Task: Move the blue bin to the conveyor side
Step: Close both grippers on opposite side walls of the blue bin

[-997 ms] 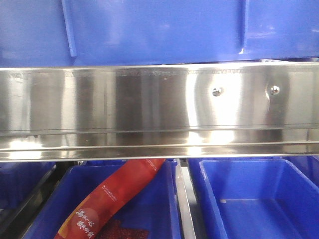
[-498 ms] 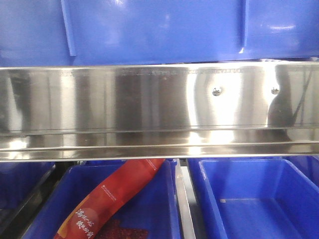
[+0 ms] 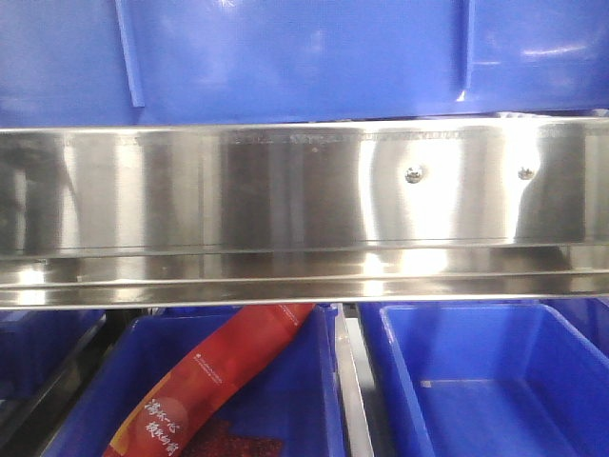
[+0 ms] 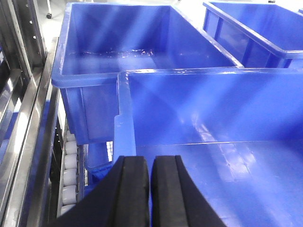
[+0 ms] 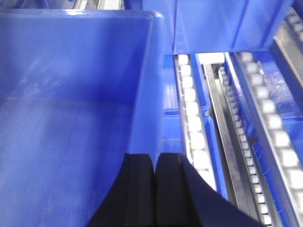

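The blue bin point(image 3: 304, 57) fills the top of the front view, its ribbed wall just above the steel rail. In the left wrist view its inside point(image 4: 213, 123) spreads to the right, and my left gripper point(image 4: 150, 163) is shut on its left wall. In the right wrist view the bin point(image 5: 71, 94) lies to the left, and my right gripper point(image 5: 155, 161) is shut on its right wall. Only a thin blue sliver shows between each pair of fingers. The conveyor is out of view.
A shiny stainless-steel rack rail point(image 3: 285, 190) crosses the front view. Below it are a blue crate point(image 3: 295, 409) holding a red snack packet point(image 3: 219, 371) and an empty blue crate point(image 3: 476, 381). Other blue crates point(image 4: 118, 61) stand behind the bin. White rollers point(image 5: 191, 118) run beside it.
The bin's wall has crept slightly upward and left in the front view, and the reflections on the steel rail have shifted. Nothing else differs.
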